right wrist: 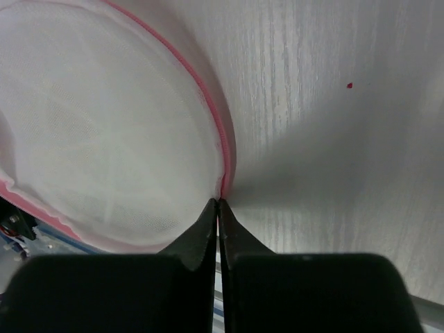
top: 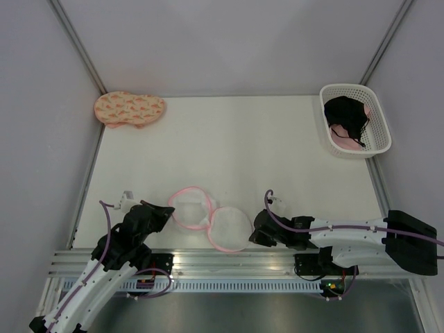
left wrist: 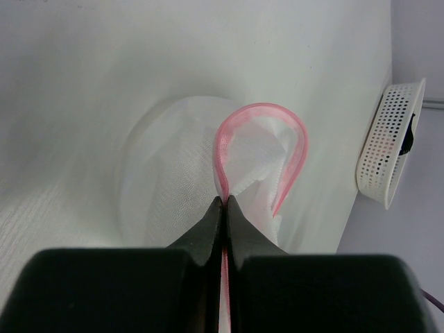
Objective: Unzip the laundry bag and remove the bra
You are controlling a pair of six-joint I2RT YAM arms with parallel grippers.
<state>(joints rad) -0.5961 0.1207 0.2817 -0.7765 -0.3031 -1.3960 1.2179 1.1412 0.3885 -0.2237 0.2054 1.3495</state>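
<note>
- At the near edge of the pale surface [top: 277, 159], the small round white mesh laundry bag with a pink zipper rim [top: 230, 227] lies unzipped. It is spread into two round halves side by side, and the right half reaches the metal rail [top: 208, 260].
- On the near left, the left hand [left wrist: 223, 201] is clamped on the pink rim of the left half. The strip runs between its closed fingers and rises beyond them in a loop.
- On the near right, the right hand [right wrist: 219, 202] has its fingers pressed together at the outer pink rim of the right half. It seems to pinch only the very edge.
- Both halves look empty, with nothing but white mesh showing through.
- Risk: the right hand's thin bite could slip off the rim if the hands pull apart.
- Risk: a hard pull from both sides could strain the mesh or the zipper seam.
- Risk: dragging the laundry bag nearer could tip the right half over the edge onto the rail.
- At the far right, the white plastic lattice basket [top: 379, 123] holds the small black bra with thin straps [top: 347, 113], lying on a pink folded garment [top: 345, 143]. The bra is therefore out of the laundry bag and well apart from it, so the removal looks done.
- At the far left, a peach patterned padded piece [top: 130, 109] lies alone on the surface.
</note>
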